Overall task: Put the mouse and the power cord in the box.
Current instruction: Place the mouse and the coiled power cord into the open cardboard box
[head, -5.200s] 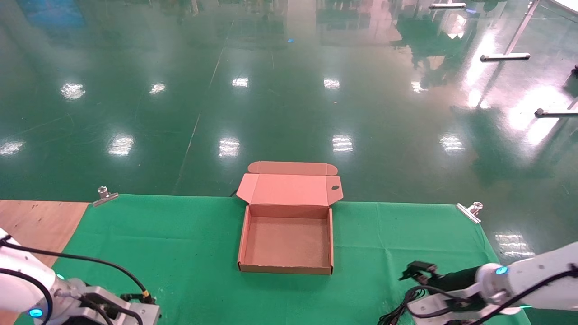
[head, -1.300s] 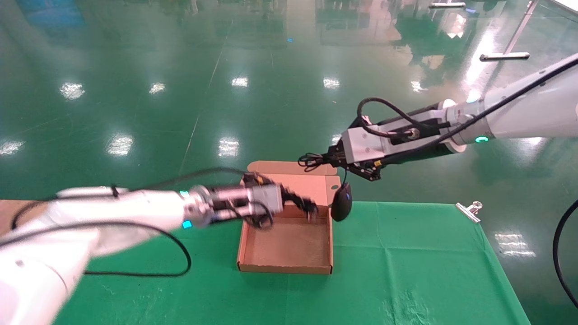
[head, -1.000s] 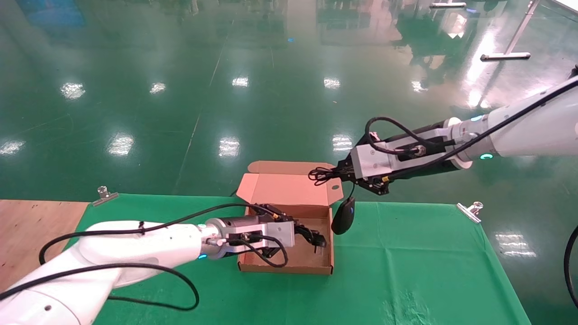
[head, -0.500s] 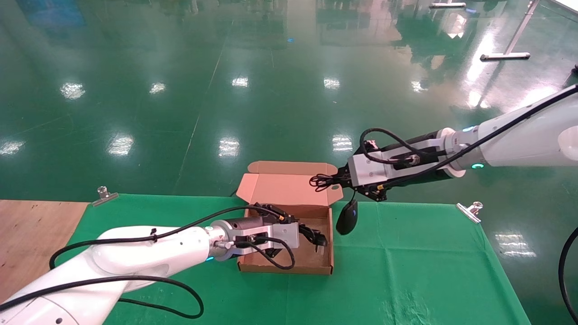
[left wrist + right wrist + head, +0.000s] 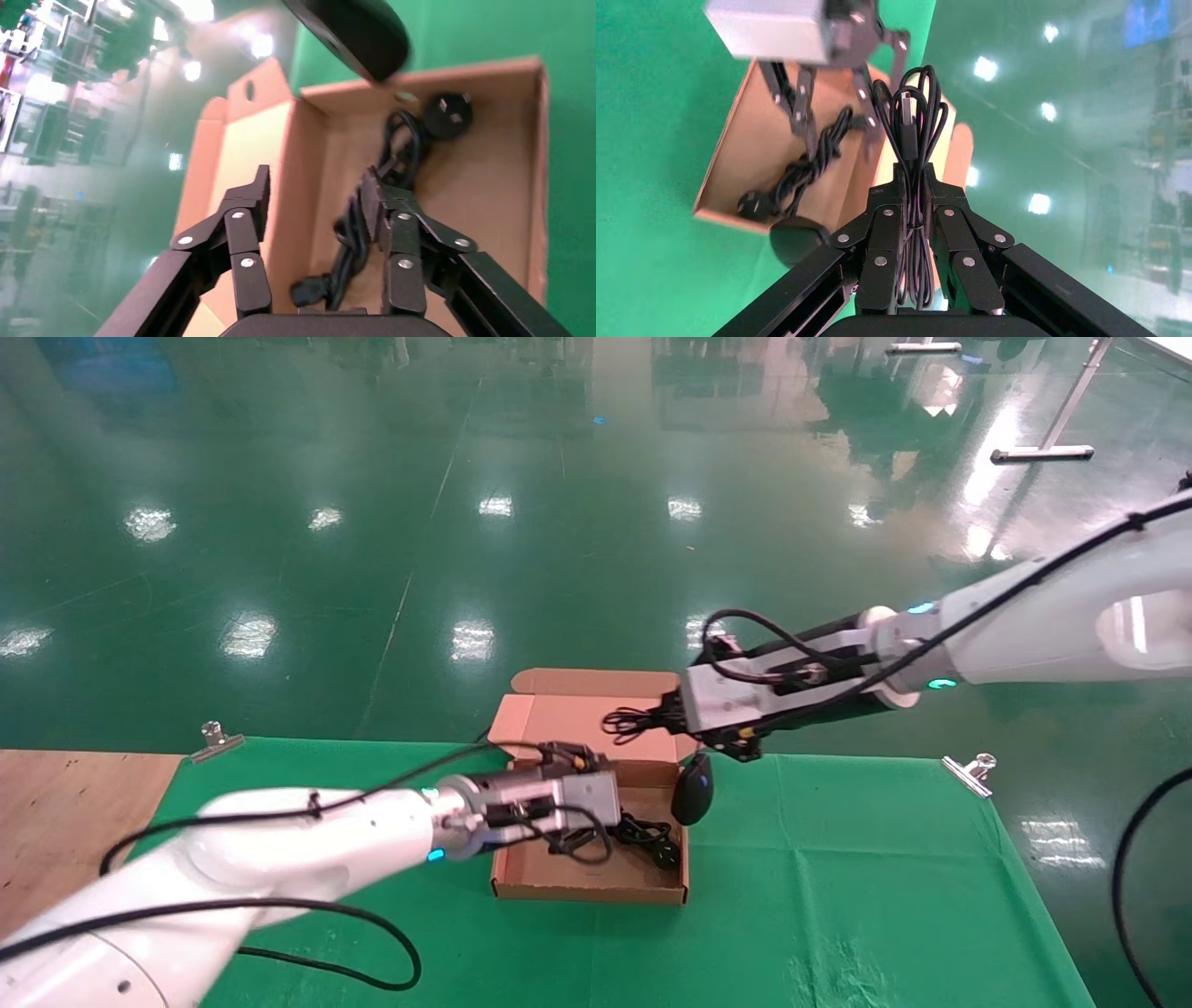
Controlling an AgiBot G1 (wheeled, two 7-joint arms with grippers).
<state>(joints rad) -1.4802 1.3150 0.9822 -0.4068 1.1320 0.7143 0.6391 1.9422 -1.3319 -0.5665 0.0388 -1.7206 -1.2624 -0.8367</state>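
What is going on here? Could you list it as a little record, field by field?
box: open on the green cloth, lid up
power cord: lying inside the box
left gripper: open, over the cord
right gripper: shut on the mouse's bundled cable
mouse: dangling at the box's right wall, not yet inside

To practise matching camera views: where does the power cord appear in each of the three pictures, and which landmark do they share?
Head view: the power cord lies inside the box, at its right side.
Left wrist view: cord on the box floor beyond the open left gripper.
Right wrist view: cord in the box, plug nearest the hanging mouse.
Shared landmark: the box.
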